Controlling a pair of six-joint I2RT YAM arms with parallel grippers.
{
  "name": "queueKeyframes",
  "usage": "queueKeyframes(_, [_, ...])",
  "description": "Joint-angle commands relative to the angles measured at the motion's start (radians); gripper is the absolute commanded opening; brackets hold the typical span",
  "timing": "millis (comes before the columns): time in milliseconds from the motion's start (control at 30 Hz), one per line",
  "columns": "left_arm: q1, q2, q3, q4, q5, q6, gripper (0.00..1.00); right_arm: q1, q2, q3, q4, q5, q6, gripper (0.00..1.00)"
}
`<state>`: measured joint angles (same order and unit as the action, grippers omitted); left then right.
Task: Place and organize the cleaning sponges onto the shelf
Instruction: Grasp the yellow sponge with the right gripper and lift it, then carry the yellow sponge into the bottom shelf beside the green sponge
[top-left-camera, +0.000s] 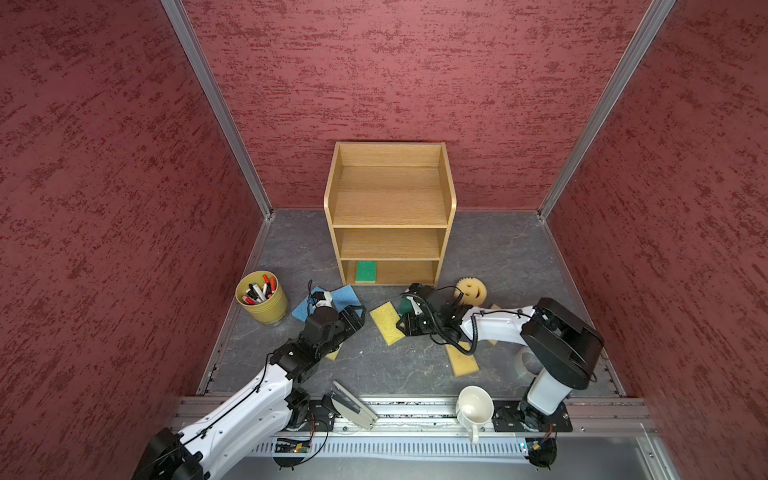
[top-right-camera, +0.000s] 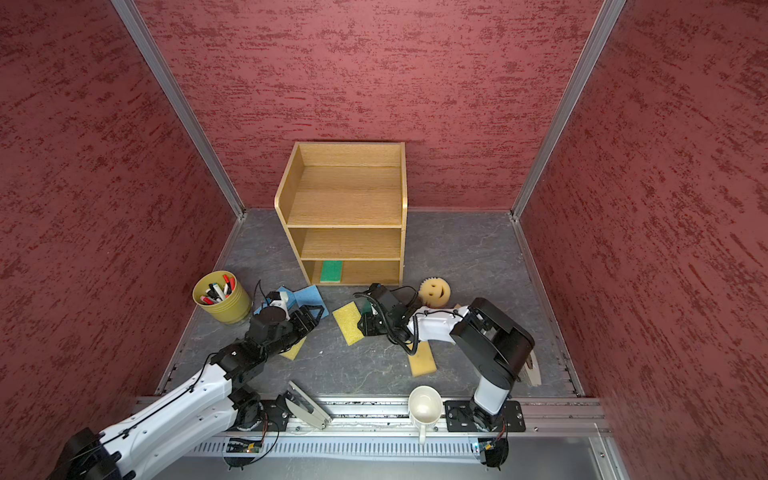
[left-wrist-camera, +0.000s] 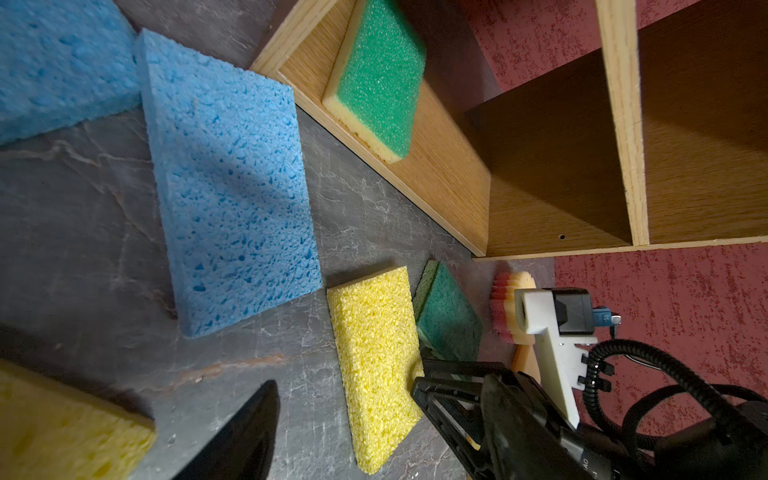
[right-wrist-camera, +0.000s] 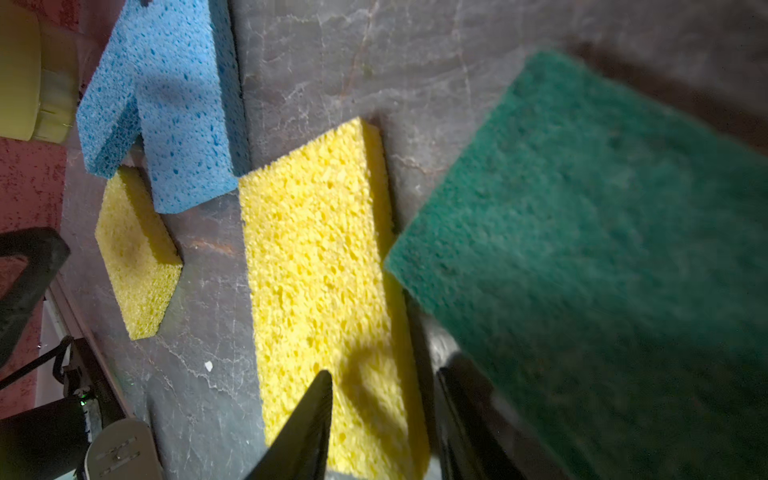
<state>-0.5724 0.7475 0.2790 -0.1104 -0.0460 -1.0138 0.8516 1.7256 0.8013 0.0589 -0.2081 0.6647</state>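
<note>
Grey marbled tabletop, red textured walls. Right gripper (right-wrist-camera: 384, 372): jaws part-way apart, clasping nothing. A bright yellow rectangular foam sponge (right-wrist-camera: 316, 270) lies beneath their gap, and a dark green scouring sponge (right-wrist-camera: 602, 249) sits tilted just outside one jaw. Left gripper (top-left-camera: 355, 316): jaws wide, empty, near a blue cellulose sponge (left-wrist-camera: 228, 187). Light oak three-tier shelf (top-left-camera: 390, 227) stands beyond both, one green-topped sponge (top-left-camera: 365, 271) on its lowest tier. Judged step: pickup of the bright yellow sponge. Next move: straddle its edge, close, carry it in beside the green-topped sponge. No writing is legible.

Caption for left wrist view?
Green sponge in the shelf; blue sponges, yellow sponges and another green sponge on the table.
</note>
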Motion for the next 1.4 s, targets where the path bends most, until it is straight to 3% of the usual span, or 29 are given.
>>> queueKeyframes(0, [-0.004,0.015,0.025,0.02,0.005,0.007,0.76,0.024,0.035,0.027,-0.014,0.019,-0.008,0.26])
queueKeyframes(100, [-0.004,0.017,0.025,0.027,0.007,0.006,0.76,0.034,0.028,0.012,0.007,0.026,-0.004,0.06])
queueKeyframes(167, [-0.004,0.016,0.026,0.025,0.005,0.007,0.76,0.034,0.006,0.001,0.016,0.037,0.001,0.0])
queueKeyframes(333, [-0.004,0.007,0.029,0.018,0.0,0.014,0.76,0.034,-0.096,-0.011,0.019,0.134,0.008,0.0])
queueKeyframes(600, [-0.003,-0.03,0.011,0.007,-0.001,0.009,0.76,0.021,-0.181,-0.011,0.085,0.386,0.043,0.0])
queueKeyframes(1067, [0.003,-0.208,0.002,-0.111,-0.023,0.001,0.77,0.018,0.002,0.085,0.252,0.58,0.099,0.0])
queueKeyframes(1367, [0.006,-0.241,-0.008,-0.124,-0.029,-0.003,0.78,0.018,0.114,0.164,0.316,0.652,0.129,0.0])
